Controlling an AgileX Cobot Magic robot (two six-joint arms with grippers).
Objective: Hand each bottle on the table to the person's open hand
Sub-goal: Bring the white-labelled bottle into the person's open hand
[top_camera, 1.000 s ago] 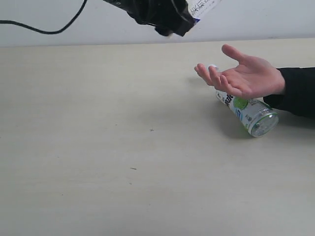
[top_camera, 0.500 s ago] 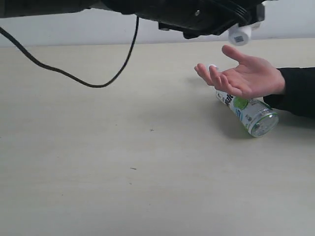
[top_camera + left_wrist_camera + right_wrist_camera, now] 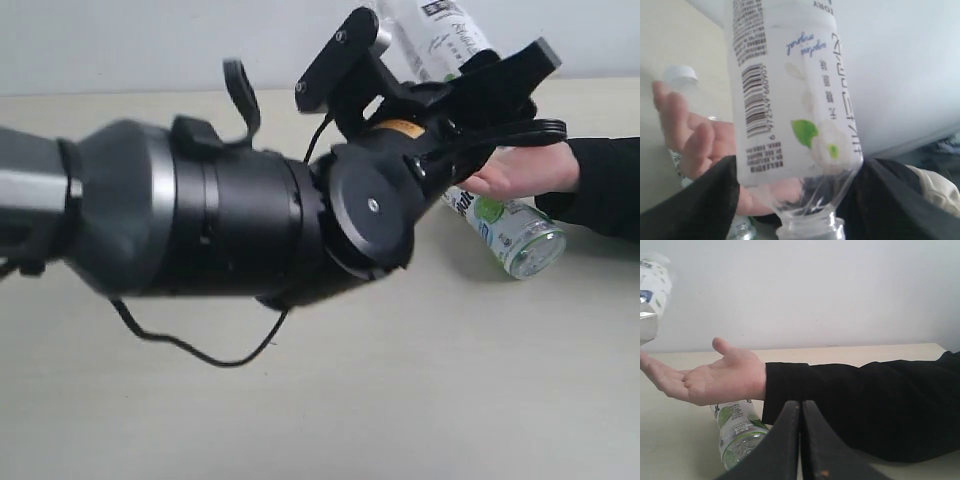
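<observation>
Left gripper (image 3: 478, 92) is clamped on the floral bottle (image 3: 795, 100). The bottle hangs tilted in the air just above the fingertips (image 3: 651, 366) of the person's open hand (image 3: 715, 377), and the right wrist view shows it apart from them. My worry is the release. If I let go over the fingers rather than the palm, the smooth bottle could roll off and drop. Directly under the hand, the green-fruit bottle (image 3: 737, 432) lies on the table (image 3: 400, 420), so a fall would likely strike it and set both rolling. My own arm fills about a third of the exterior view, so I judge the gap to the hand poorly and could press into it. Right gripper (image 3: 801, 440), jaws together and empty, sits raised beside the black sleeve (image 3: 865, 405) behind the hand.
</observation>
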